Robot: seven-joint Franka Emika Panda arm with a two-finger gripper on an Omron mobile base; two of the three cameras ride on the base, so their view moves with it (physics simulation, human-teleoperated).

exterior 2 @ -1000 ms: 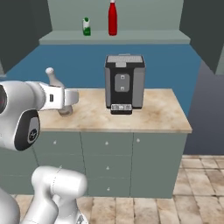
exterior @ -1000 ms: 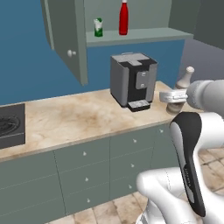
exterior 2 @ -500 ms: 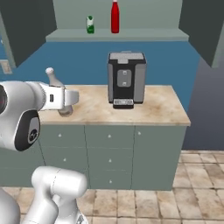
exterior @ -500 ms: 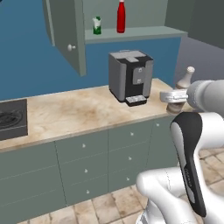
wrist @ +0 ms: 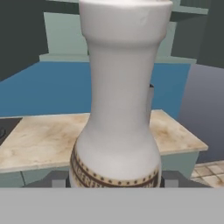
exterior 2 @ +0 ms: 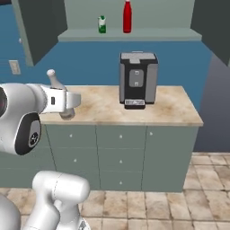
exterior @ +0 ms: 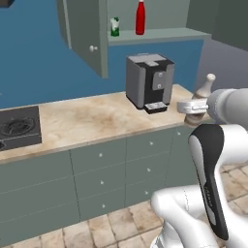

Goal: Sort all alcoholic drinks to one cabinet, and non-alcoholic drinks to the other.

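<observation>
The views have shifted with the base; the tool grips the pale bottle, its banded shoulder showing close up

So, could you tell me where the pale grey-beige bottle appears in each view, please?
Left base view: pale bottle at right edge, behind the gripper.
Right base view: at left, above the counter's left end.
Hand view: centre, close up.
Shared landmark: the coffee machine, largely hidden in the hand view.

Black-and-grey coffee machine on marbled counter, what looks like a stovetop at its end
</observation>
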